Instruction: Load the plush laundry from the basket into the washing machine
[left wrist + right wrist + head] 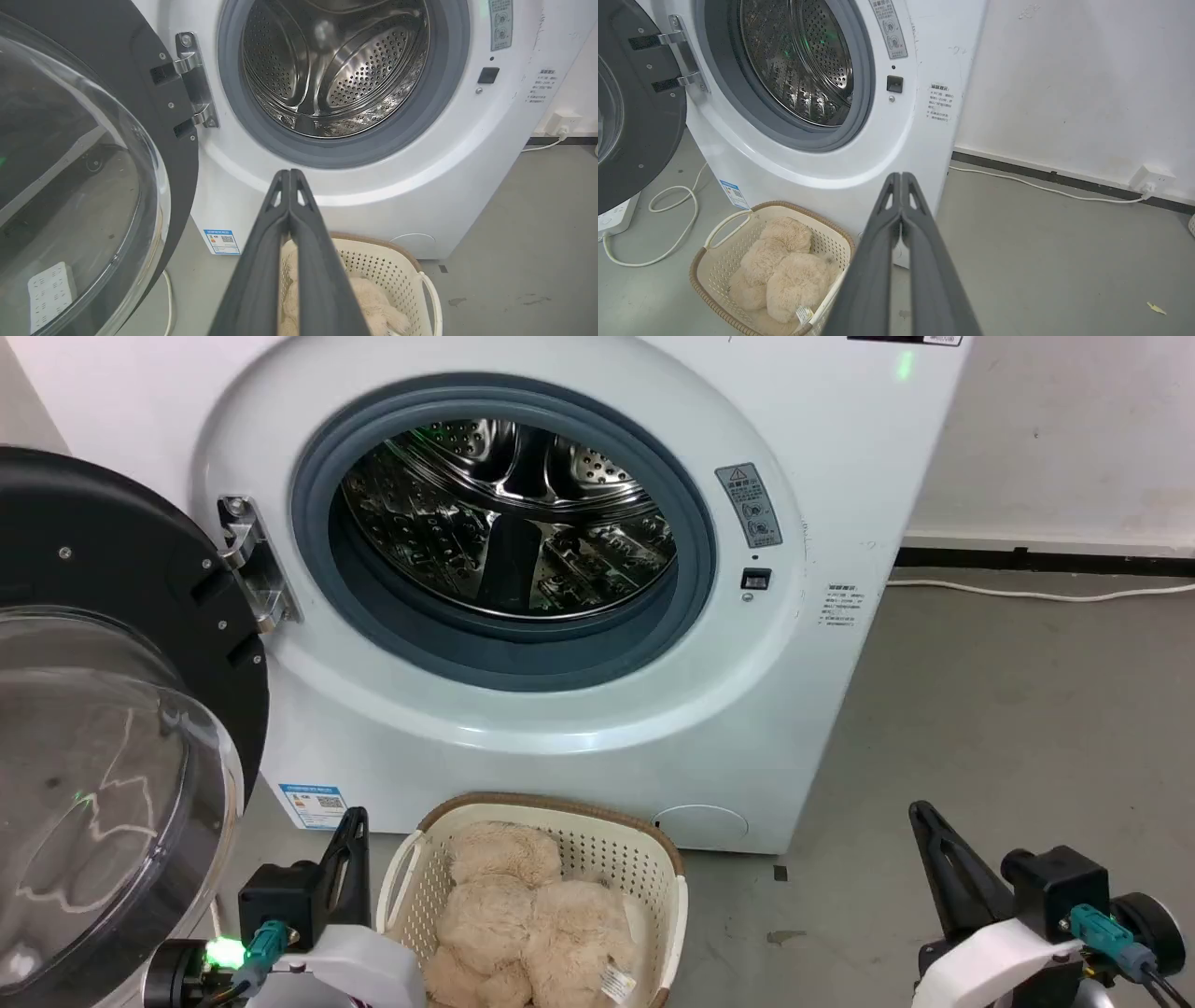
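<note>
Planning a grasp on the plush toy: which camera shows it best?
Right wrist view: the plush laundry lies almost whole in the basket, tag showing. The head view cuts its lower end at the frame edge; the left wrist view hides most behind the left hand.

- On the washing machine [822,448], just right of its port [509,658], I see a grey warning sticker [749,505]. It has a triangle hazard sign on top and pictograms beneath, with characters too small for me to read.
- Further right of the port, a block of small dark print [841,606] sits on the white panel, illegible.
- Below-left of the port is a blue-headed label [313,805] with a QR code, its words unreadable.
- Well below the port, the plush laundry [523,915] carries a white tag [617,983] whose print I cannot make out.
</note>
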